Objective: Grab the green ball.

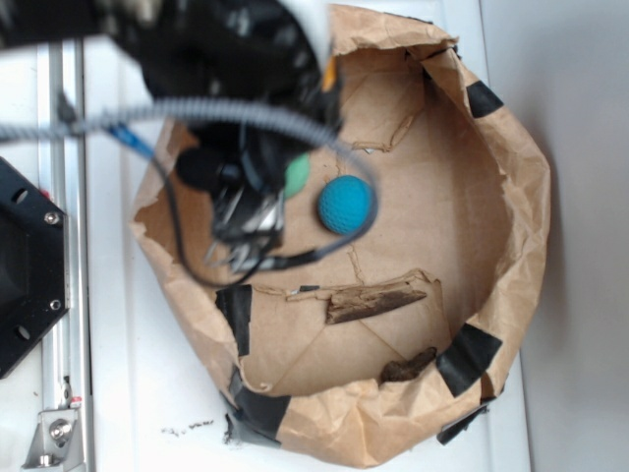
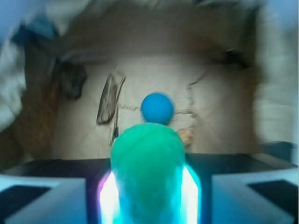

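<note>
We see the green ball (image 2: 147,163) sitting squarely between our gripper's (image 2: 148,186) fingers, which look closed on it, inside the paper bag (image 1: 511,246); the blue ball (image 2: 157,108) lies just beyond.

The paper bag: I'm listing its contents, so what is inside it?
Inside the paper bag: a blue ball, bark pieces, and the green ball between the claw fingers. The arm hides the bag's left floor.
</note>
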Tool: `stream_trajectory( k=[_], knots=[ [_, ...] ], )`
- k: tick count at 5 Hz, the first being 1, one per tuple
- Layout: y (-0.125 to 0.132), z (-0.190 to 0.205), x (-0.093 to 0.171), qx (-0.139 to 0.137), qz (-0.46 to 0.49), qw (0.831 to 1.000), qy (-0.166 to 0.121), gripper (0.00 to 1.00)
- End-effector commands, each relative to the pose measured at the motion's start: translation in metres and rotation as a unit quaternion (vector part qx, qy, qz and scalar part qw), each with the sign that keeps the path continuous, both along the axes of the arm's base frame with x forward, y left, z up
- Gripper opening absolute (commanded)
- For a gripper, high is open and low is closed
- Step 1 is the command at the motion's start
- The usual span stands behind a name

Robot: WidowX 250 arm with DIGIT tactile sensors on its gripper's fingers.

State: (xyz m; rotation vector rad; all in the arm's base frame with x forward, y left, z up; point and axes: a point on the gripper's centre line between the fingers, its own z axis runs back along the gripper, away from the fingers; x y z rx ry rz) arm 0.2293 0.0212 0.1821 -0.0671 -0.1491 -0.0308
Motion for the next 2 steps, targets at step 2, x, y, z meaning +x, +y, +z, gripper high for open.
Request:
stream_trajectory(
  k=[2],
  knots=[
    [-0.0147,-0.0003,0.034,0.019,0.005,1.0,-0.015,0.0]
  ],
)
